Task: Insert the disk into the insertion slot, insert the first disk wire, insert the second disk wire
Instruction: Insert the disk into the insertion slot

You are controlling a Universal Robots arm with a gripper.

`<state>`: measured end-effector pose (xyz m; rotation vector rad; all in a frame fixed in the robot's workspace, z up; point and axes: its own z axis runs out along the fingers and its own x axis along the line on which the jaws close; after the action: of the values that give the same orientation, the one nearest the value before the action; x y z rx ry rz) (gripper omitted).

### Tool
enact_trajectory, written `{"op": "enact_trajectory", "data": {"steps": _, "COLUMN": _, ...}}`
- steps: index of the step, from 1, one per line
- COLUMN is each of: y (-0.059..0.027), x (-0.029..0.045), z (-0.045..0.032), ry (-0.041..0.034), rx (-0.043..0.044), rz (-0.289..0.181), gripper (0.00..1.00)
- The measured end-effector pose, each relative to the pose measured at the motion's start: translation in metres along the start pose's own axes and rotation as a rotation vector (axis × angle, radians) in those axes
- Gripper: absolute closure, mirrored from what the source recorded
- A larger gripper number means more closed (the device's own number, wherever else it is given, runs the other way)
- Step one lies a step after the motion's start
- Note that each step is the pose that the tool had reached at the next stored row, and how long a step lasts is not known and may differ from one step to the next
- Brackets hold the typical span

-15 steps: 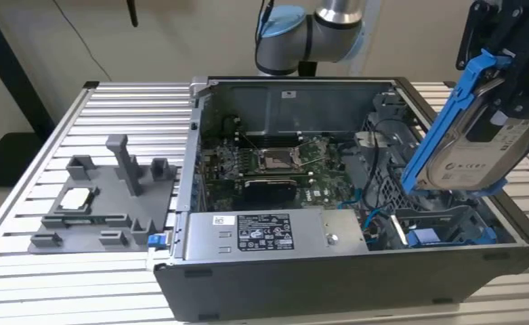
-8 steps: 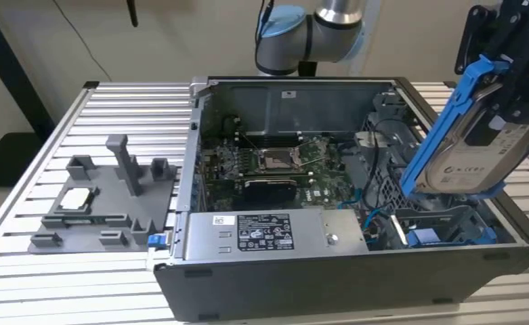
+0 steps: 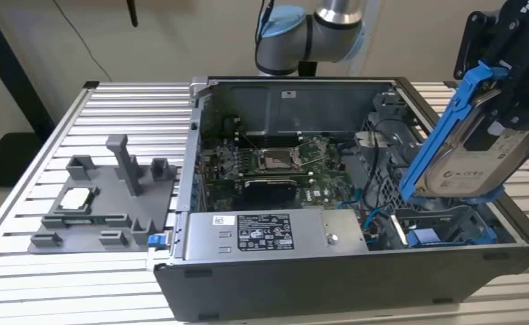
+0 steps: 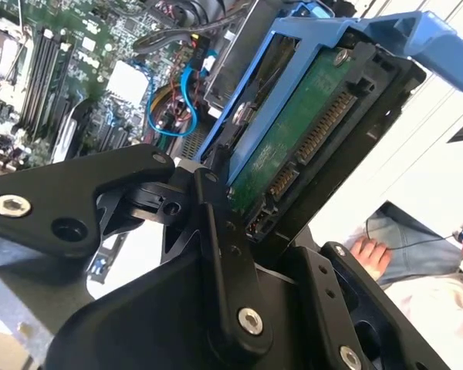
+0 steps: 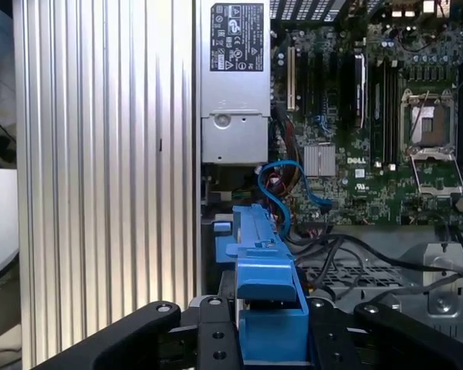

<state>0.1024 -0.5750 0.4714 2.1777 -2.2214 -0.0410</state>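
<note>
Held disk (image 3: 470, 162) clamped between fingers of gripper (image 3: 510, 101), tilted, insertion slot (image 3: 437, 220) below fingertips. Risked jamming its carrier on slot edge, or snagging blue cable (image 5: 262, 176), if lowered askew.

Your gripper (image 5: 268, 343) clamps the blue-framed disk (image 5: 264, 262) between black fingers (image 5: 214, 339). A blue cable (image 5: 262, 182) curls beside the motherboard (image 5: 386, 146).

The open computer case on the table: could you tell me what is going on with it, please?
The arm's gripper is shut on the flat silver-grey hard drive in its bright blue plastic carrier frame, holding it tilted above the open dark grey computer case, at the exterior view's right. The drive is not yet in a slot.
</note>
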Motion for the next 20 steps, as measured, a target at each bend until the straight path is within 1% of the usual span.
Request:
{"op": "enact_trajectory", "data": {"steps": 16, "y": -0.0007, "x": 0.0017, "z": 0.0123, "ry": 0.0001, "rx": 0.0000, "rz": 0.000, "gripper": 0.67}}
{"op": "enact_trajectory", "data": {"steps": 20, "y": -0.0008, "x": 0.0018, "z": 0.0137, "ry": 0.0001, "rx": 0.0000, "rz": 0.000, "gripper": 0.67}}
